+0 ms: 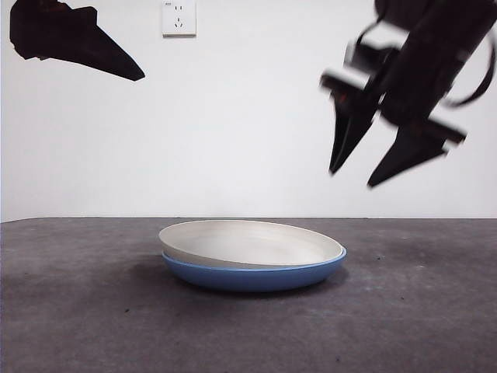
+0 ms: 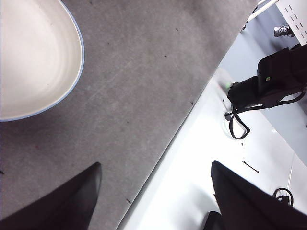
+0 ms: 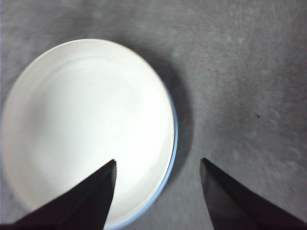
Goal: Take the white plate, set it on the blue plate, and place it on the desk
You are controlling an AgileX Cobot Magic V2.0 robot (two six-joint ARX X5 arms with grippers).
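The white plate (image 1: 256, 242) sits inside the blue plate (image 1: 256, 277), near the middle of the dark grey worktop (image 1: 78, 311). It rests crookedly: seen from the front, its left edge rides up above the blue rim while its right edge sinks down level with it, so only a thin blue line shows along that side. The right pincer (image 1: 373, 167) hangs in the air above and to the right of the stacked plates, clear of both, its two black jaws spread wide with nothing between them. In its own wrist view that pincer (image 3: 158, 165) looks down on the white plate (image 3: 86, 129), with a sliver of the blue plate (image 3: 173, 139) showing along one edge and bare worktop (image 3: 240, 72) beside it. The left pincer (image 1: 132, 72) shows as a dark tip in the upper left corner of the front view, well away from the plates. From its wrist camera the left pincer (image 2: 156, 170) is also spread wide and empty, over the worktop (image 2: 144, 72) edge, the white plate (image 2: 33, 52) off to one side. A white wall socket (image 1: 178, 17) is mounted on the back wall.
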